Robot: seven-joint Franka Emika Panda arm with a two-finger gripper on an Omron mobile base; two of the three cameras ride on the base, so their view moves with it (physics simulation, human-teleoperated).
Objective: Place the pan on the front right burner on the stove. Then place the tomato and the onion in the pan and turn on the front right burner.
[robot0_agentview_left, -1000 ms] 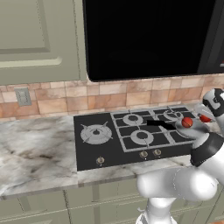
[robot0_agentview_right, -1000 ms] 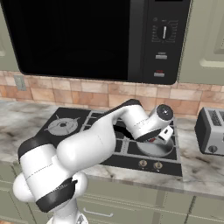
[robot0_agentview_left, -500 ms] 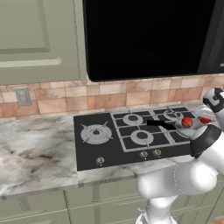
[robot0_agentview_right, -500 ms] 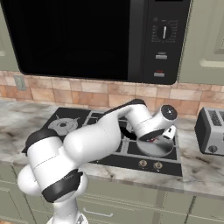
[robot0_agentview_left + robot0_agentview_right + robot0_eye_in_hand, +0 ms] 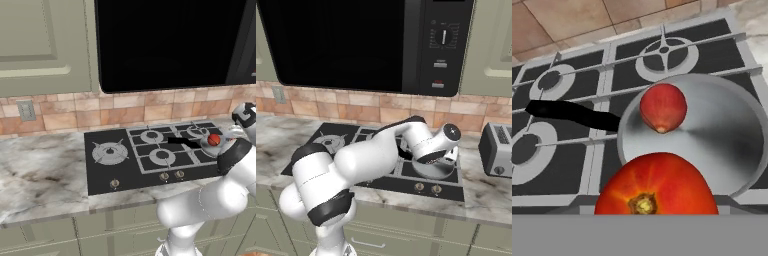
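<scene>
Arm has swung lower over the pan (image 5: 712, 135) since a second ago.
Hand holds the tomato (image 5: 657, 186) above the shiny pan; the reddish onion (image 5: 663, 107) lies inside.

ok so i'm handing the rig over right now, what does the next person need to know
Gripper: looks closed on the tomato, over the pan's near rim; fingers hidden, so check the grip.
Pan: on the stove, front right position, black handle pointing toward the middle burners.
Onion: lying in the pan.
Done: pan placed, onion in.
Left: lower and release the tomato in the pan, then turn the front right burner's knob at the stove's front edge.
</scene>
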